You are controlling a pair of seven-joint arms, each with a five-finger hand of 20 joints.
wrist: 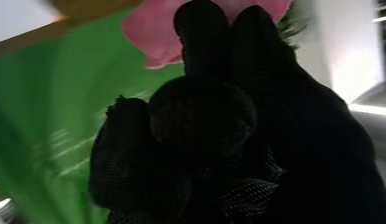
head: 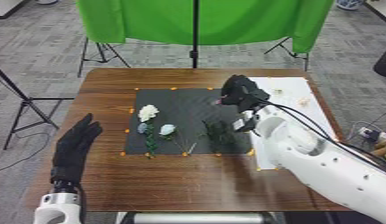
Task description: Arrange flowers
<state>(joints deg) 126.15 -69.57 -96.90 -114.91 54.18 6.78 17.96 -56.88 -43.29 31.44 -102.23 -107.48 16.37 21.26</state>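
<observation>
Four flowers: one white flower [head: 149, 112] and two bluish flowers [head: 167, 130] by the left edge of one dark mat [head: 185, 100] on the bench [head: 163, 175]; one pink flower [wrist: 154, 32] at the right hand [head: 238, 92], its thumb folded in, pinching it, towards the bench's far right corner. One left hand [head: 76, 145], empty, fingers straight, is at the bench's left edge.

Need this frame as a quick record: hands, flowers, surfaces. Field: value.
left_hand: open, left of mat
right_hand: at mat's right side
pink_flower: at right hand, grip unclear
white_flower: mat's left part
pale_flower: right of and below white one
dark_mat: on brown table
white_sheet: right of mat
</observation>
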